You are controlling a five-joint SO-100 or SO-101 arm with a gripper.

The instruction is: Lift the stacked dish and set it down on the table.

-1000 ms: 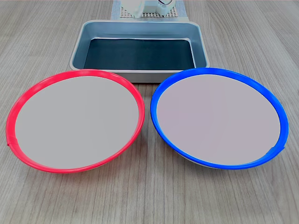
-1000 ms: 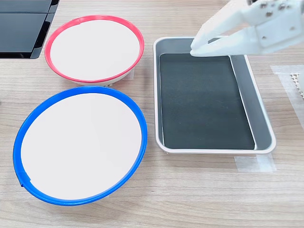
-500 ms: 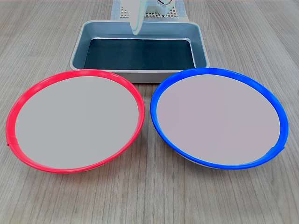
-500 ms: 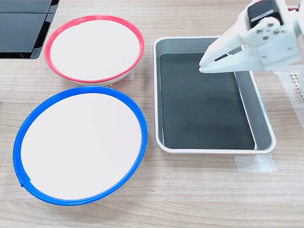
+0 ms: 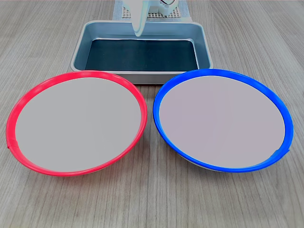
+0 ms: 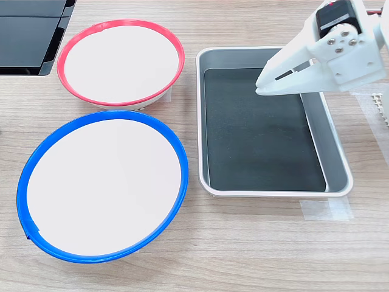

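The stacked dish (image 5: 222,118), blue-rimmed with a flat pale grey inside, lies flat on the table (image 5: 152,199), on the first exterior view's right. In the second exterior view the stacked dish (image 6: 103,185) sits at the lower left, on the table (image 6: 243,243). Nothing lies under or on it. My white gripper (image 6: 260,89) hovers over the metal tray, far from the dish. Its jaws are together, with only a thin slit between them and nothing held. In the first exterior view the gripper (image 5: 137,31) points down at the tray's far edge.
A same-sized red-rimmed dish (image 5: 76,122) lies close beside the blue one, rims nearly touching. A grey metal tray (image 6: 273,191) with a dark bottom stands behind the dishes. A pale tape strip (image 6: 325,210) lies at its corner. A black panel (image 6: 30,30) fills the second exterior view's top left.
Over the last second my gripper came down and drew back toward the arm's base above the tray. Since half a second ago it has hardly moved. Both dishes stayed put.
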